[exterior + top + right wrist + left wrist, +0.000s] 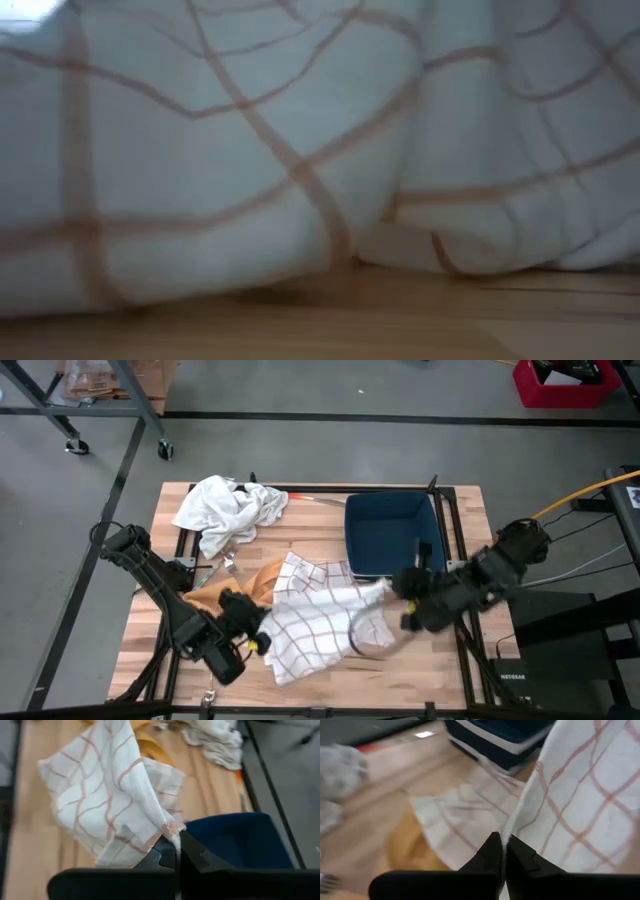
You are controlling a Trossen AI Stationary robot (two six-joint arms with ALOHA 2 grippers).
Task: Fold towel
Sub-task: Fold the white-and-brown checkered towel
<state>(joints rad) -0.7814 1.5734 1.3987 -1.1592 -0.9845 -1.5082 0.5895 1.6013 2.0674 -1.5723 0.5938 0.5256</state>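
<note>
A white towel with thin orange checks (320,615) lies rumpled at the middle of the wooden table, stretched between my two grippers. It fills the low view, where its lower folds (300,270) rest on the tabletop. My left gripper (258,632) is shut on the towel's left side. My right gripper (395,586) is shut on its right side, beside the blue bin. My left gripper pinches a hemmed edge of the towel (509,827) between its two fingers. The cloth rises away from the fingertips and spreads out beyond them. I cannot tell if it is one layer or several. My right gripper pinches a corner of the towel with an orange-stitched hem (170,831) between its two fingers. The fingers slant down from the table's right side. The cloth drapes away from the corner toward the table in loose folds.
A dark blue bin (388,532) stands at the back right. A crumpled white cloth (230,510) lies at the back left. An orange cloth (255,580) lies partly under the towel. A loop of my right arm's cable hangs in front of the towel's near right part.
</note>
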